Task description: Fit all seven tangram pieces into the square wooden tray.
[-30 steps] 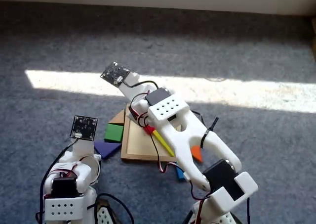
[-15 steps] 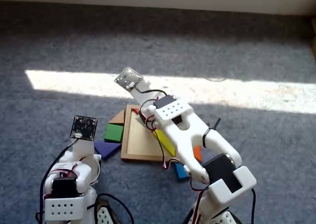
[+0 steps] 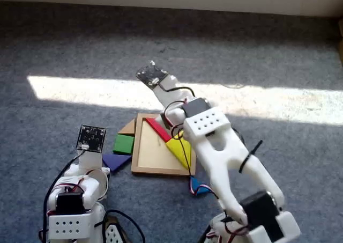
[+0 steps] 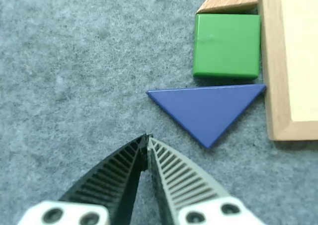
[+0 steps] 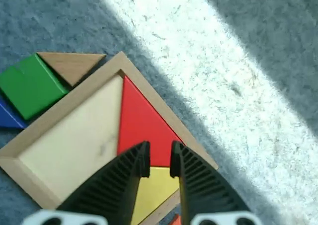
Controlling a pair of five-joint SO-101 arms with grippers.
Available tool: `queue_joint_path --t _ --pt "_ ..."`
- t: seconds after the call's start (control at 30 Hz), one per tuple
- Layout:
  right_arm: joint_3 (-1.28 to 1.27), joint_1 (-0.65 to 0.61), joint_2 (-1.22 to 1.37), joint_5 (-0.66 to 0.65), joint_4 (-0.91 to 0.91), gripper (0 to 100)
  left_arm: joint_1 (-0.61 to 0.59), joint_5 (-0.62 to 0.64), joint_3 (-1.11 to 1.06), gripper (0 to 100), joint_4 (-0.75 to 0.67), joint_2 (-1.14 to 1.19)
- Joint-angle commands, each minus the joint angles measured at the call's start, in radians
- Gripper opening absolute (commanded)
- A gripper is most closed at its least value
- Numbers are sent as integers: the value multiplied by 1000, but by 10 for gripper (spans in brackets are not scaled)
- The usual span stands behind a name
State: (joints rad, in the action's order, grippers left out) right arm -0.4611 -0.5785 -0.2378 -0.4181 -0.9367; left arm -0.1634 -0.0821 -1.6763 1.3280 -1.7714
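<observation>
The square wooden tray sits on the grey carpet with the red triangle and yellow triangle already in it, touching each other. The right jaws hang over the seam between those two, open just a crack, holding nothing. The left jaws are closed and empty, near the blue triangle, which lies outside the tray next to the green square and a plain wood triangle. A small blue piece lies off the tray's near corner.
</observation>
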Motion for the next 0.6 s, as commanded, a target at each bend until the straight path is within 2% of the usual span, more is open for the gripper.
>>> queue_joint_path --t 0.0,0.3,0.43,0.57 --pt "-47 12 -243 12 -117 74 -12 -8 -21 7 6 -45" --pt "-321 74 -473 310 -163 82 -12 -8 -21 7 6 -45" --pt "-366 101 -473 427 -159 192 -12 -8 -21 7 6 -45" --pt "-409 111 -473 442 -156 265 -12 -8 -21 7 6 -45"
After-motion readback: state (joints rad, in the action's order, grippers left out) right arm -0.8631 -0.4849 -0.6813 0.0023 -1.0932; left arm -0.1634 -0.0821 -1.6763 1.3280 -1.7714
